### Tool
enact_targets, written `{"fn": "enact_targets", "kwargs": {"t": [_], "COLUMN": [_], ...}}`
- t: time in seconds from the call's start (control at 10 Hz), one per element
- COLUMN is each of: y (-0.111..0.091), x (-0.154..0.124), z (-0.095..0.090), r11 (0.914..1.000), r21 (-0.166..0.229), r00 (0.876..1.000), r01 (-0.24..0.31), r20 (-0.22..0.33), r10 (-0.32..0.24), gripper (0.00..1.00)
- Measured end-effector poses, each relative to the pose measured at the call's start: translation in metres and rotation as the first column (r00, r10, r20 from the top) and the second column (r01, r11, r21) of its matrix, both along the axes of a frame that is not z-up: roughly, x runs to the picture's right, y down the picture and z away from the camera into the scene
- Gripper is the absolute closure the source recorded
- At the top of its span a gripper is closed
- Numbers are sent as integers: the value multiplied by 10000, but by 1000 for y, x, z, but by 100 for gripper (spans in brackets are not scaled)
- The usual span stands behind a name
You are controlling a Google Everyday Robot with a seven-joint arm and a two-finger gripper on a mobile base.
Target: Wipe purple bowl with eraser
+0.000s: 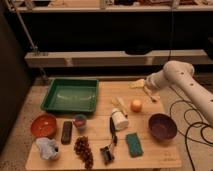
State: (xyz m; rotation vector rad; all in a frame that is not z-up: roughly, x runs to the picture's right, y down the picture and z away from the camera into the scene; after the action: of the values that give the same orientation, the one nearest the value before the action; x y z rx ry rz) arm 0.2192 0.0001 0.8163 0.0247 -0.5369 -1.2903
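My gripper hangs over the far right of the wooden table, fingers spread wide, seemingly holding nothing. The round deep-purple bowl sits at the front right; the flat dark rectangular eraser lies well apart, just beside the round orange-red bowl

Arm reaching in from right; hand raised, jaws apart.
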Motion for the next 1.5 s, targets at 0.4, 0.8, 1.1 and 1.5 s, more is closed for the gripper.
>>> {"fn": "enact_targets", "kwargs": {"t": [0.4,0.8,1.1,1.5], "y": [0,-6,-31,-54], "x": [0,-8,-29,-35], "z": [0,-13,-52,-82], "r11": [10000,9947,9636,9330], "r21": [1,276,590,1218], "r00": [10000,9903,8914,8042], "r01": [1,990,2606,3387], "r20": [1,-1002,-3980,-5522], "r10": [-1,-958,-2167,-2199], "gripper": [20,20,20,20]}}
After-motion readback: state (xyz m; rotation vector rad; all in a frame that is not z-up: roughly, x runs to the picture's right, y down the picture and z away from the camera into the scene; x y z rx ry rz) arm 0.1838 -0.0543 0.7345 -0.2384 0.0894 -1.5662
